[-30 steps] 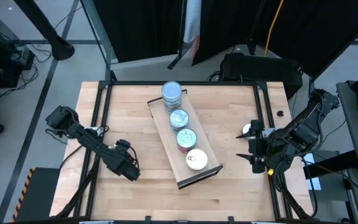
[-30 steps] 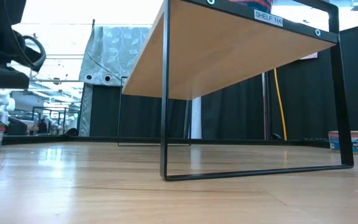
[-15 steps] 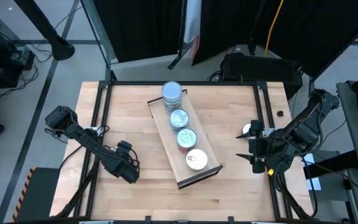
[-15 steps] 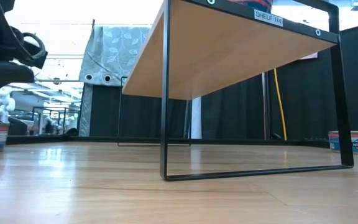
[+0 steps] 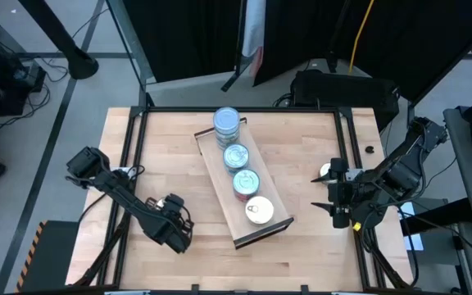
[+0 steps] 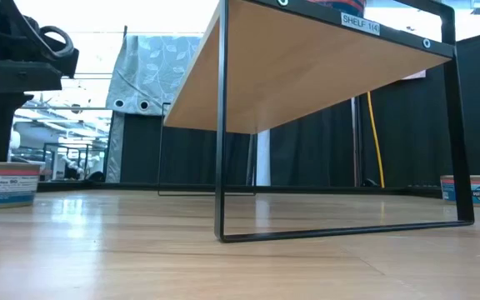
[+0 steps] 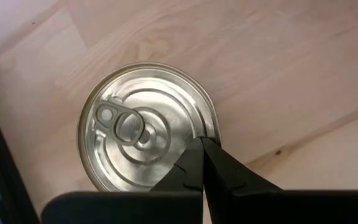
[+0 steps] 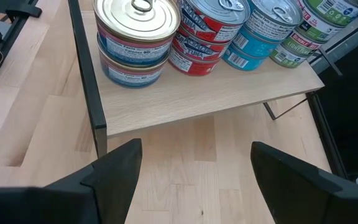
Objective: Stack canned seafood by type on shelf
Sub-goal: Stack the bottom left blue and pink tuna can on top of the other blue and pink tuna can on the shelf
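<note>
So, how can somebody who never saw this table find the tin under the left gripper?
Start at the shelf, the long wooden tray lying slantwise mid-table. On the bare tabletop beside its near end is the left gripper, shut, over a single tin. Unlike the tins on the shelf, it sits alone on the table, plain silver top with pull tab.

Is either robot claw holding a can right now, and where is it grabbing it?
Neither. The left gripper is shut empty, tips over the silver can's lid edge. The right gripper is open, empty.
</note>
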